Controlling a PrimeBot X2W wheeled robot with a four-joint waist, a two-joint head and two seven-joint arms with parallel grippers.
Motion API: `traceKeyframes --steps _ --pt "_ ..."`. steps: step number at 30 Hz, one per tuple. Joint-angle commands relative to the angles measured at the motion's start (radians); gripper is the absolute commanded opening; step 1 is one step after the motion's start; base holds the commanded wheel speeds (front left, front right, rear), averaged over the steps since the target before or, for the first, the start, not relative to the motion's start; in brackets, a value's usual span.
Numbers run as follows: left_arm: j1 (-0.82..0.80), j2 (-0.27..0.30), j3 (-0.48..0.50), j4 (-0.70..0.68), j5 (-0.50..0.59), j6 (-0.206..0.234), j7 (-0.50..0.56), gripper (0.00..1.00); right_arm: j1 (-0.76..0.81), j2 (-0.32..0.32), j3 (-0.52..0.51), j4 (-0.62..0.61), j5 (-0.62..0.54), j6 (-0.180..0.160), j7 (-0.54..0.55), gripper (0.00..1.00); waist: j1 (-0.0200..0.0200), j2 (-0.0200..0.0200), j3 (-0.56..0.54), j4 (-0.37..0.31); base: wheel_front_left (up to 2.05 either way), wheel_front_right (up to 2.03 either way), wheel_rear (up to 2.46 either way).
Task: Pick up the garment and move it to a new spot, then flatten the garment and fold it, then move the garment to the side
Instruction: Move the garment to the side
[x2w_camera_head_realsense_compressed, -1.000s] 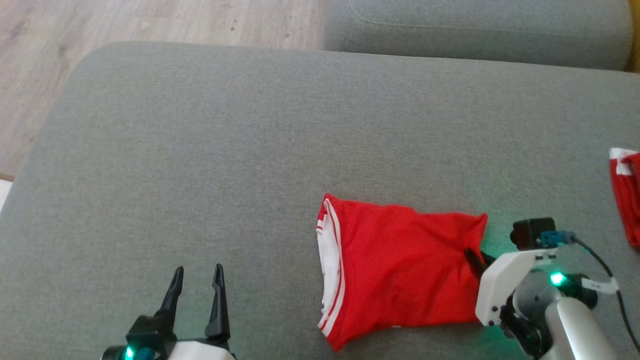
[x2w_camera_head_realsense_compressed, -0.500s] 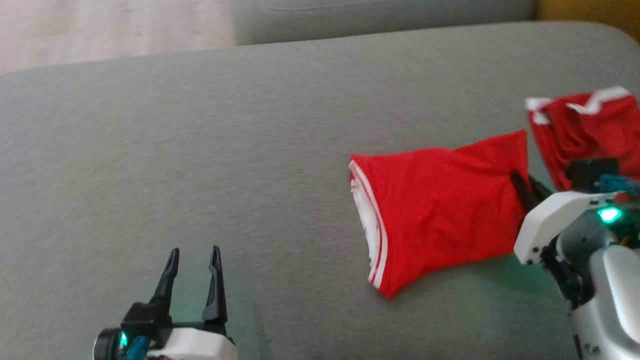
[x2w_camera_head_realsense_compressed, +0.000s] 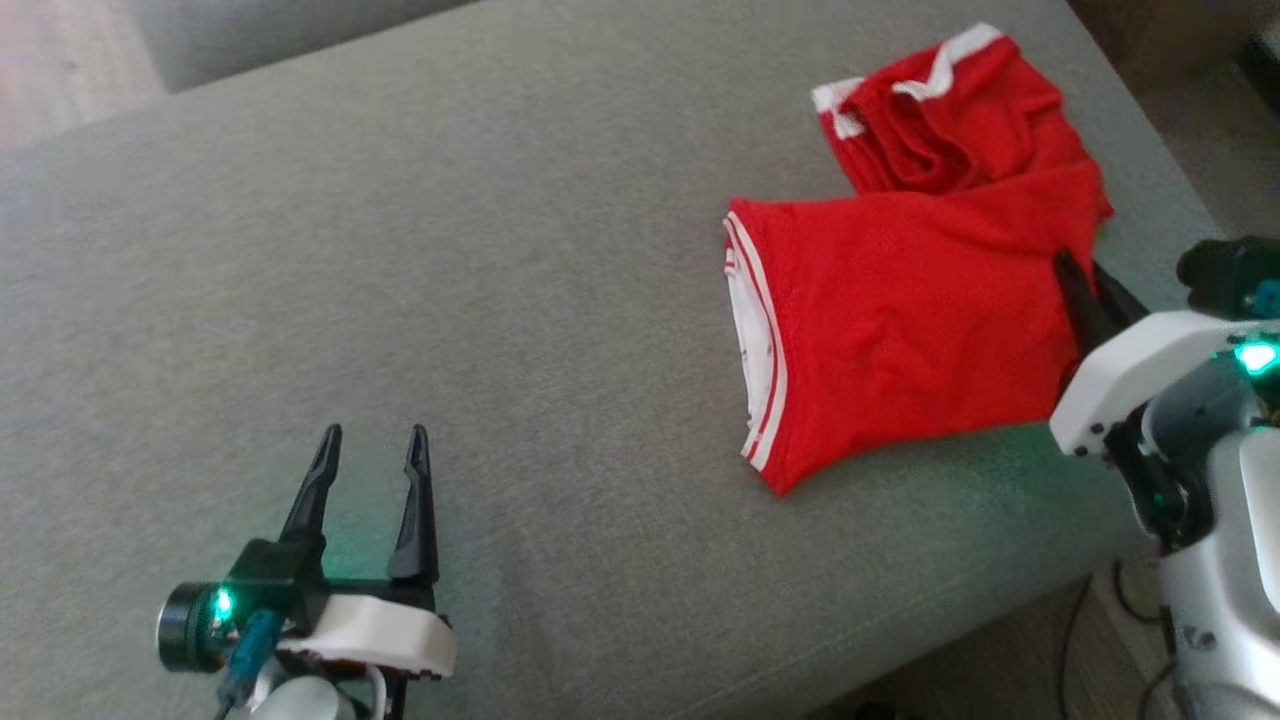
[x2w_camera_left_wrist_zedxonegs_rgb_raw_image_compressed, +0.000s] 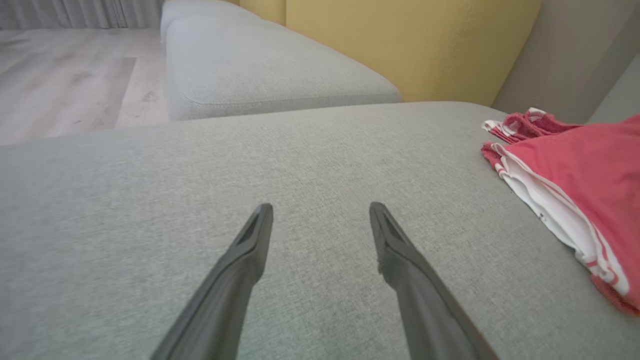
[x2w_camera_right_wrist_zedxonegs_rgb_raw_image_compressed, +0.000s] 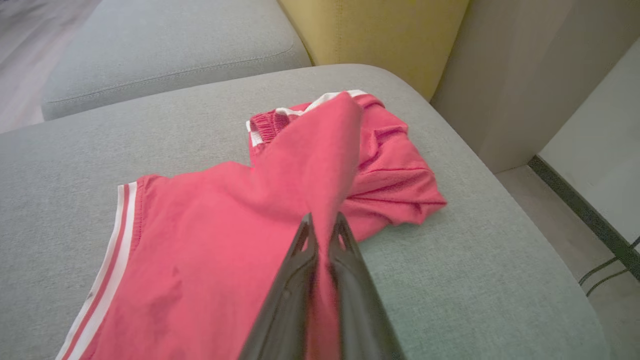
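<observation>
The right pincer, at the frame's right edge with its forearm slanting up-left, is clamped on the garment's right edge. The garment lies right of centre on the cushion, touching a crumpled red cloth. The left pincer, lower left, gapes empty.

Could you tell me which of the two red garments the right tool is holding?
The flat, folded red garment with white-striped hem, pinched at its corner by the right tool; the crumpled red garment beyond it lies free.
</observation>
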Motion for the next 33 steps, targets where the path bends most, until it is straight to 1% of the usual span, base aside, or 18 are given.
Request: traceKeyframes --steps 1,6,12,19,20,23,26,27,28,30,33 --pt "-0.039 0.027 0.029 -0.032 0.01 0.006 0.001 1.0 -0.057 -0.001 0.022 -0.03 -0.001 0.007 -0.015 0.0 -0.0001 0.0 0.022 -0.022 0.0 0.0 0.0" --pt "-0.044 0.03 0.027 -0.034 0.011 0.01 0.007 1.0 -0.133 0.0 0.044 0.001 0.001 0.007 -0.023 0.0 -0.0001 0.0 0.018 -0.001 0.0 0.0 0.0" --pt "-0.045 0.03 0.028 -0.033 0.01 0.014 0.004 1.0 -0.257 -0.032 0.053 0.086 -0.008 0.007 -0.002 0.0 -0.0001 0.0 0.007 0.046 0.0 0.0 0.0" --pt "-0.045 0.027 0.021 -0.035 0.009 0.014 0.002 1.0 -0.371 -0.092 0.002 0.179 -0.024 0.007 0.002 0.0 -0.0001 0.0 0.015 0.093 0.0 0.0 0.0" --pt "-0.045 0.027 0.021 -0.035 0.009 0.014 0.002 1.0 -0.371 -0.092 0.002 0.179 -0.024 0.007 0.002 0.0 -0.0001 0.0 0.015 0.093 0.0 0.0 0.0" --pt "-0.049 0.026 0.017 -0.035 0.011 0.012 0.001 1.0 -0.397 -0.126 -0.033 0.215 -0.042 0.007 0.003 0.0 -0.0001 0.0 0.025 0.108 0.0 0.0 0.0" --pt "-0.052 0.025 0.014 -0.035 0.012 0.012 0.002 1.0 -0.412 -0.144 -0.067 0.253 -0.068 0.007 0.002 0.0 -0.0001 0.0 0.032 0.117 0.0 0.0 0.0" --pt "-0.052 0.026 0.014 -0.034 0.013 0.012 0.001 1.0 -0.415 -0.148 -0.077 0.266 -0.082 0.007 -0.003 0.56 -0.0001 0.0 0.035 0.118 0.0 0.0 0.0" --pt "-0.053 0.026 0.013 -0.034 0.013 0.012 0.001 1.0 -0.417 -0.152 -0.081 0.278 -0.098 0.007 -0.012 1.0 -0.0001 0.0 0.037 0.12 0.0 0.0 0.0" --pt "-0.055 0.025 0.011 -0.034 0.014 0.012 0.003 1.0 -0.42 -0.151 -0.095 0.3 -0.121 0.007 -0.036 1.0 -0.0001 0.0 0.041 0.123 0.0 0.0 0.0" --pt "-0.059 0.024 0.007 -0.034 0.015 0.013 0.005 1.0 -0.428 -0.13 -0.122 0.319 -0.139 0.007 -0.093 1.0 -0.0001 0.0 0.044 0.127 0.0 0.0 0.0"
